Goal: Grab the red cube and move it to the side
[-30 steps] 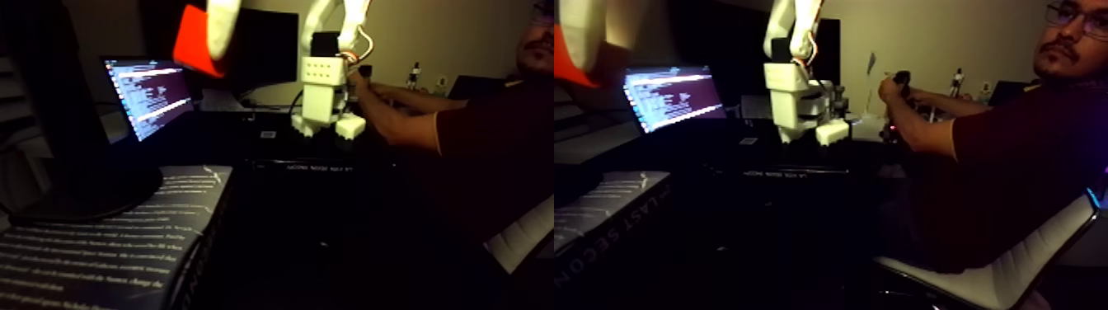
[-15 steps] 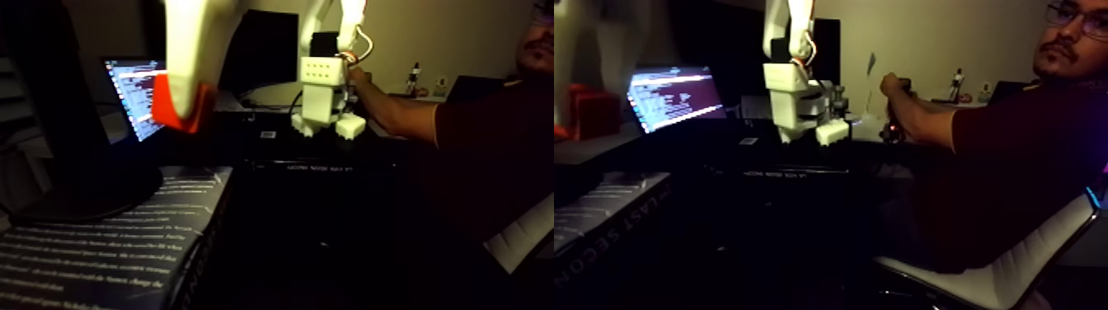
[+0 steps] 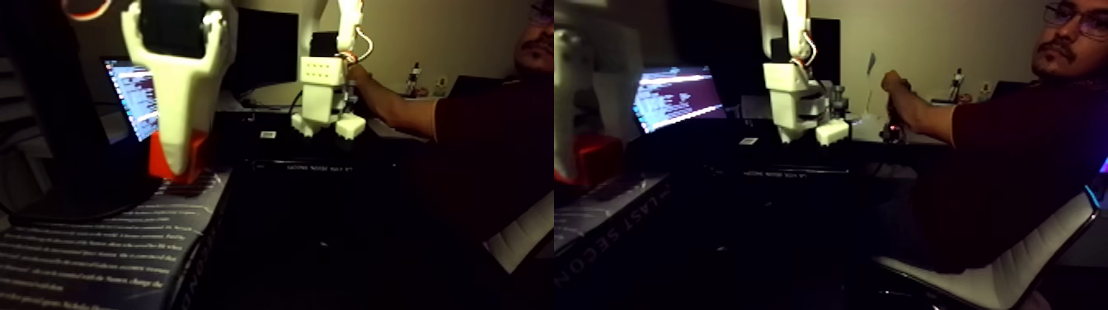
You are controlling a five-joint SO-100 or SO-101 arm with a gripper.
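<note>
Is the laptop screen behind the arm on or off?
On. The laptop screen glows with lines of text in the dark room, partly hidden by the white tool, which is clamped on the red cube.

A lit laptop (image 3: 132,95) stands far left; a printed book (image 3: 99,239) lies near (text unreadable); a seated person (image 3: 486,140) at right.

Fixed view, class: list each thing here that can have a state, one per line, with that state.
red cube: gripped, low over the book.
pincer: shut on the red cube, pointing down.
laptop: open, screen lit.
book: closed, lying flat.
</note>
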